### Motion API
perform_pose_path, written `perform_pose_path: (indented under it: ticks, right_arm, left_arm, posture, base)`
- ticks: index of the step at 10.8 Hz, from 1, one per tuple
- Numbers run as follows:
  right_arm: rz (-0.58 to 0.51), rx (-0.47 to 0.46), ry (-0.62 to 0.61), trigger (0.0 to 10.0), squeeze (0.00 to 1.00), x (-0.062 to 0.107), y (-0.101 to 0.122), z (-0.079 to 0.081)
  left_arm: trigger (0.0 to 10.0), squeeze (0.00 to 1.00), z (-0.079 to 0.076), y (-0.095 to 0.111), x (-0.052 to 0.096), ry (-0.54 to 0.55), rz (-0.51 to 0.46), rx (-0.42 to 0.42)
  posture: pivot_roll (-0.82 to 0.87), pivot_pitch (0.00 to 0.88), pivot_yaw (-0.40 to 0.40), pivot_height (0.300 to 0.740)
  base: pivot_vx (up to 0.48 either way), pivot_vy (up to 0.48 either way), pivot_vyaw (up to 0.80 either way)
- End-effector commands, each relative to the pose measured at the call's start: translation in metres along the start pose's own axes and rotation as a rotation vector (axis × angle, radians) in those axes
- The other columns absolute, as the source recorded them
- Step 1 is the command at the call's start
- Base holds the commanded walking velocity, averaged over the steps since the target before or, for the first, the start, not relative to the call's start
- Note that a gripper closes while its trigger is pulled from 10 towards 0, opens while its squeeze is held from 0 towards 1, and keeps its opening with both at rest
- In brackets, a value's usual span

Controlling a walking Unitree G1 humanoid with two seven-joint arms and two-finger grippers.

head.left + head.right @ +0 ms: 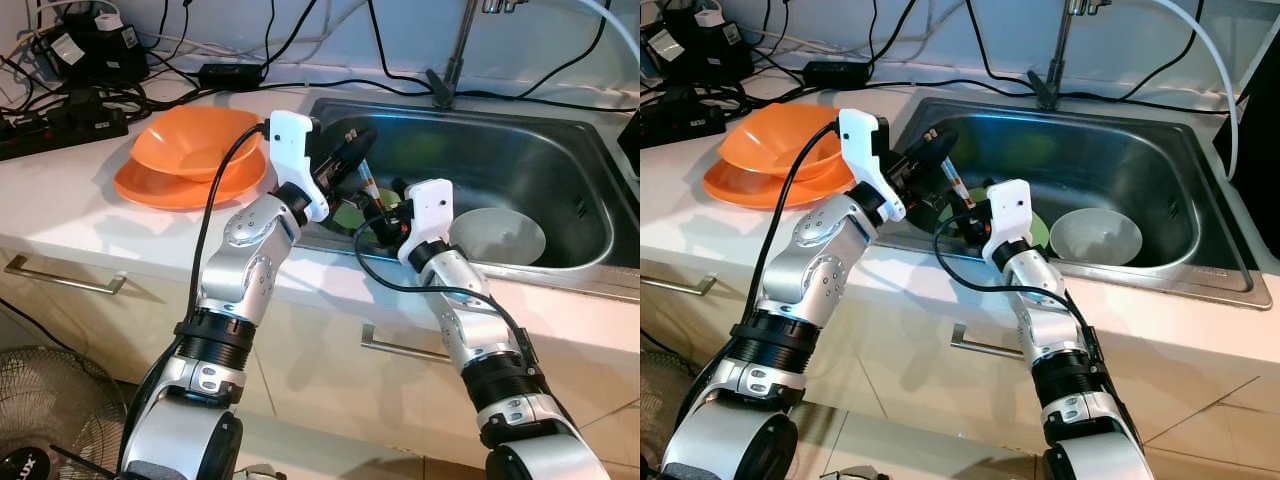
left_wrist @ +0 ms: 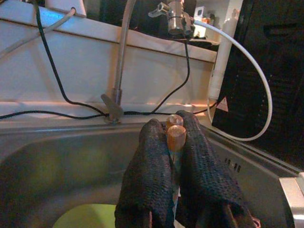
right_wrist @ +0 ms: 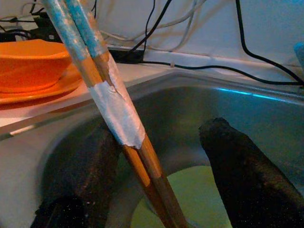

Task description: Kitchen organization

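Left wrist view: my left tool [image 2: 176, 166] clamped on taped chopsticks [image 3: 116, 109] above sink [image 1: 560, 165]. My right tool [image 3: 159, 175] apart around lower ends. Handover step; next, right closes.

Chopsticks [image 3: 121, 118]: I see the pair cut off by the right wrist picture's top and bottom edges; in the left wrist view the left claw's fingers [image 2: 149, 185] hide all but the two wooden ends.
Green plate [image 1: 352, 214]: I can only make out part of it, since both claws and the sink [image 1: 520, 150] wall cover the rest.
Right claw [image 1: 385, 220]: its dark fingers show to the left of its white housing in the head views.
Faucet [image 1: 455, 60]: its spout runs off the top edge.
Fan [image 1: 50, 410]: cropped by the bottom left corner.
Power strip [image 1: 60, 125]: partly off the left edge of the bench [image 1: 60, 210]; I can't read its sockets.
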State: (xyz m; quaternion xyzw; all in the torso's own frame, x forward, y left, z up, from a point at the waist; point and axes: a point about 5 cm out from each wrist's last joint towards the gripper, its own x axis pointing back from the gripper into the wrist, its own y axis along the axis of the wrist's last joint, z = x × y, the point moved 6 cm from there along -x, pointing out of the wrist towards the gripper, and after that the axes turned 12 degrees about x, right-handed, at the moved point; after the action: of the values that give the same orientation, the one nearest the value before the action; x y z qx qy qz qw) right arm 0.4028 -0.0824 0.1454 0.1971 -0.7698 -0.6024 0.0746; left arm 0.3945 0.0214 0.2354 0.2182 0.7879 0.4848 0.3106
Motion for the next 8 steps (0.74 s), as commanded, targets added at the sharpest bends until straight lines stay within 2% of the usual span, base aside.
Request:
perform_pose_path:
  ticks: [1, 8]
  right_arm:
    - [-0.014, 0.010, 0.003, 0.0, 0.00, -0.0040, 0.0053, 0.0001]
    - [-0.012, 0.013, 0.010, 0.0, 0.00, -0.0041, 0.0030, 0.0008]
  left_arm:
    - [10.0, 0.00, 0.0002, 0.0035, 0.0018, -0.001, -0.005, -0.011]
    - [10.0, 0.00, 0.0034, 0.0072, 0.0019, 0.010, -0.023, 0.006]
  posture:
    - [0.06, 0.000, 0.025, 0.740]
    - [0.05, 0.000, 0.024, 0.740]
  base:
    - [0.000, 0.000, 0.00]
    - [0.000, 0.000, 0.00]
